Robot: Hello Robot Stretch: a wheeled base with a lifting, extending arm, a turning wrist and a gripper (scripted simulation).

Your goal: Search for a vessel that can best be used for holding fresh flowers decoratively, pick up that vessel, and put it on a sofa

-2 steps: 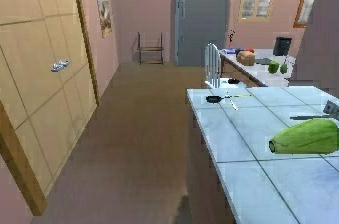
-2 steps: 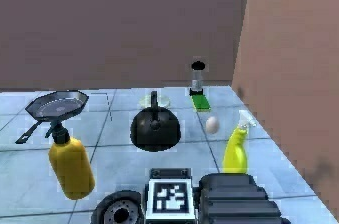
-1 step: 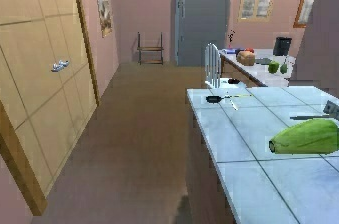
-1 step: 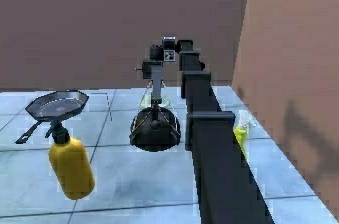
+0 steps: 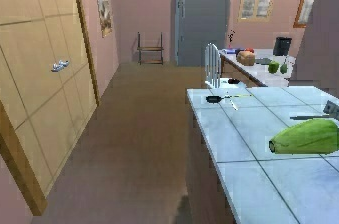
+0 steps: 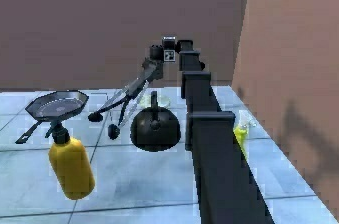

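On the white tiled counter, my arm reaches out, with its two white marked squares at the far end. From there my gripper slants down toward the arm side view's left, its fingers ending between a dark frying pan and a black kettle. It holds nothing. A small yellow-green glassy thing stands just right of the arm, partly hidden by it. In the forward view, small green things stand on a far table.
A yellow bottle stands near the counter's front. The forward view shows the counter with a large green thing, a knife and other small things. A brown floor runs to a grey door. Wooden panels line the left.
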